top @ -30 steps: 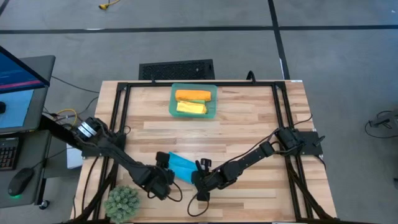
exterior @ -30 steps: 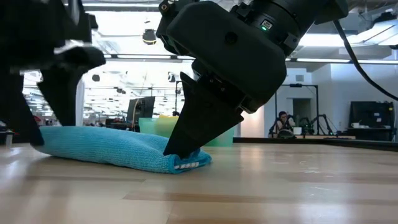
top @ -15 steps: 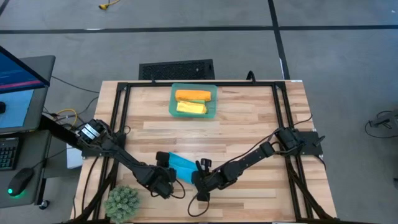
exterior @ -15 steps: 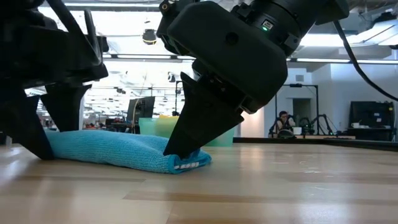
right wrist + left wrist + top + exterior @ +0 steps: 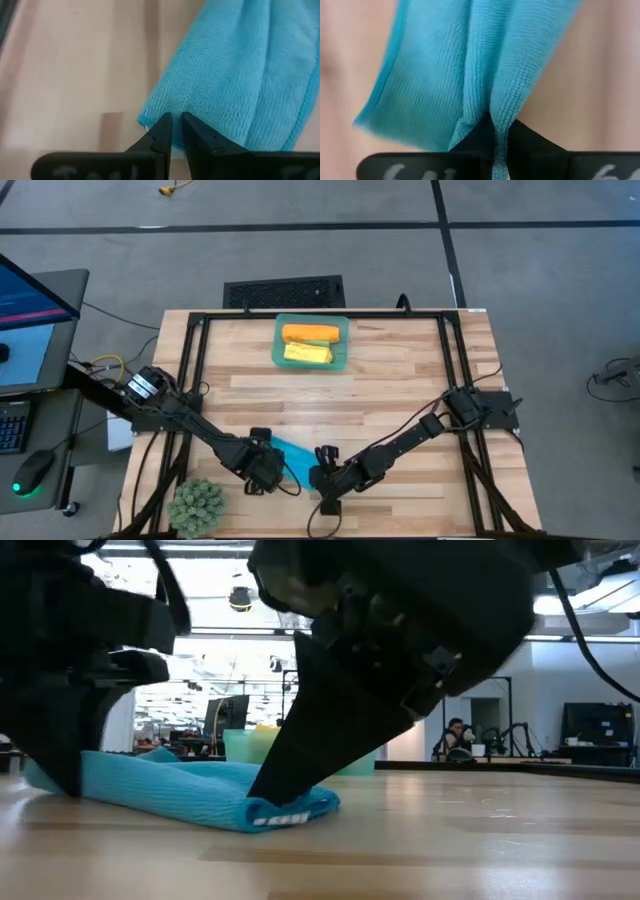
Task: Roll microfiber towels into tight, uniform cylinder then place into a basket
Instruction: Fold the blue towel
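The bright blue microfiber towel (image 5: 292,453) lies bunched lengthwise on the wooden table near its front edge, between my two grippers. My left gripper (image 5: 268,467) stands at the towel's left end, pointing down, shut on the cloth. My right gripper (image 5: 318,473) slants down onto its right end, also shut on it. The teal basket (image 5: 343,346) stands at the table's far side, with an orange roll (image 5: 310,333) and a yellow roll (image 5: 307,354) lying side by side in it. My left gripper pinches a raised fold (image 5: 492,117) at the towel's left end between its two fingers, from above, pointing down. The rest of the towel lies slack on the table. My right gripper pinches the towel's right end (image 5: 167,111) between its fingertips, slanting down from the table's right. That end (image 5: 290,808) rests on the table, folded over on itself.
A spiky green plant ball (image 5: 197,505) sits at the near left corner, close in front of my left arm. A black frame (image 5: 196,340) runs along the table's left, far and right sides. Bare wood lies between the towel and the basket.
My left gripper has sunk onto the towel's left end, rolled a little and shut on a fold of it. My right gripper has drawn the right end toward the near edge. The towel's left end has stayed in place.
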`<action>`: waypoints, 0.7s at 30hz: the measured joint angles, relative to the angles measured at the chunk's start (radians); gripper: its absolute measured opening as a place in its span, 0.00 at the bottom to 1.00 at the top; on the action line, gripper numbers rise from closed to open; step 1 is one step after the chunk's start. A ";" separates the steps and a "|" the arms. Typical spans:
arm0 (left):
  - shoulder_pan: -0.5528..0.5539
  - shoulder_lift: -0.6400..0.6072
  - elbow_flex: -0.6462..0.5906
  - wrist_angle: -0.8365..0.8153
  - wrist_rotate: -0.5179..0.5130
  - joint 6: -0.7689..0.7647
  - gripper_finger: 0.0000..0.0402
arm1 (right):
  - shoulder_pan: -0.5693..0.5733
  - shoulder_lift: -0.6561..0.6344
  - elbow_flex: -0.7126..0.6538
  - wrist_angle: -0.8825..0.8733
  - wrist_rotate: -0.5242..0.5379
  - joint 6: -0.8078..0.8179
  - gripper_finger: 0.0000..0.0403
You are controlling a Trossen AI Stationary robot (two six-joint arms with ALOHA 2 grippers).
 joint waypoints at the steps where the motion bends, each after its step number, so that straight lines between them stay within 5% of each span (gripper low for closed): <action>1: 0.004 -0.013 0.000 0.013 0.050 0.000 0.04 | 0.004 0.001 0.000 0.009 -0.005 0.000 0.17; 7: 0.035 -0.042 -0.003 0.092 0.212 0.006 0.02 | 0.024 0.002 -0.001 0.040 -0.018 -0.024 0.27; 14: 0.046 -0.036 -0.003 0.098 0.225 -0.004 0.03 | 0.033 0.002 0.016 0.031 -0.015 -0.073 0.45; 21: 0.046 -0.037 -0.003 0.096 0.232 0.005 0.03 | 0.044 -0.010 0.077 0.021 0.007 -0.187 0.49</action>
